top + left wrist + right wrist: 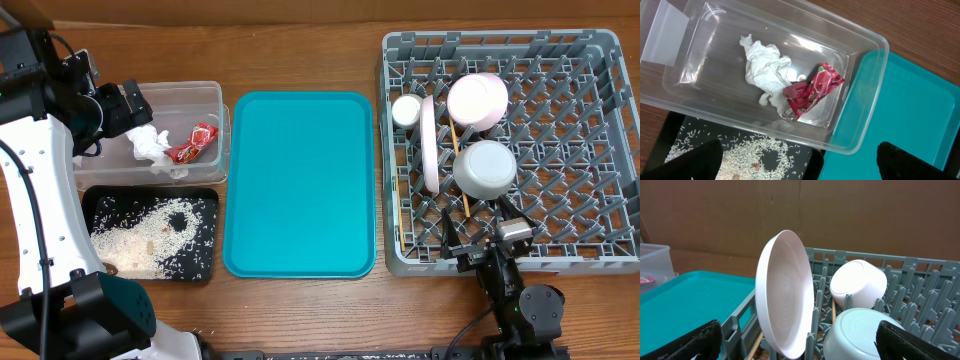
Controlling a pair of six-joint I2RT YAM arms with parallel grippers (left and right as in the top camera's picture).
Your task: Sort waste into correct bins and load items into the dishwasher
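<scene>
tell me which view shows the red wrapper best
Left wrist: the red wrapper lies large against the tissue in the clear tub. Overhead shows it small; right wrist shows at most a reddish sliver at its edge.

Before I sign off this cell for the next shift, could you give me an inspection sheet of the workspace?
Surface: wooden table, bare wood showing between the trays.
Job's things: tissue and red wrapper lie in the clear tub; rice lies in the black tray; plate on edge, pink bowl, white bowl, cup and chopsticks sit in the grey rack.
Clutter: teal tray, nothing on it.
Grippers: left gripper open over the tub; right gripper open at the rack's near edge; neither holds anything.
Cables: black cable along the left arm.
Surroundings: brown cardboard wall behind the rack.
</scene>
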